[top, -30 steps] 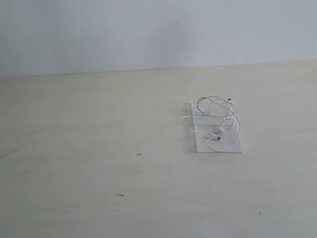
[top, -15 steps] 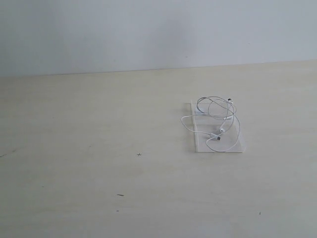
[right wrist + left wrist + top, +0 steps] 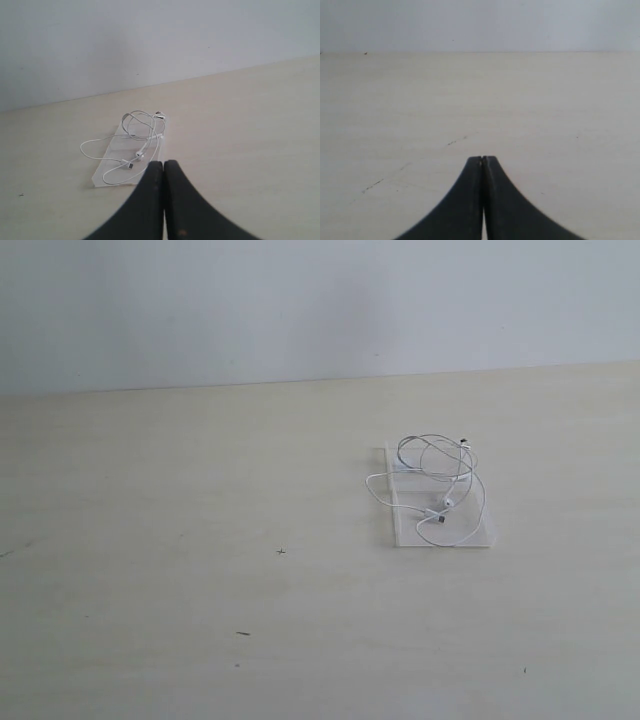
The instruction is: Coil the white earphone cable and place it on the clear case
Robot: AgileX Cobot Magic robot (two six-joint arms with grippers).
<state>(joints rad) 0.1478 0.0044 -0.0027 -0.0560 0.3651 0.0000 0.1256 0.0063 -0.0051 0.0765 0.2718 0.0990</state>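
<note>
- Nothing had shifted: the white earphone cable [image 3: 450, 500] lay loosely coiled on the clear case [image 3: 410, 532], with one loop overhanging onto the desk [image 3: 200, 540].
- The left end effector [image 3: 483, 159] and right end effector [image 3: 163, 162] stayed clenched and empty, so the task was likely done.

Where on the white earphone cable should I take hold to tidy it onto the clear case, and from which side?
Probably the loop of the white earphone cable that spills off the clear case onto the table. It lies flat and alone there, clear of the tangle. Come straight down with the right tool, opened first, jaws across the wire.
</note>
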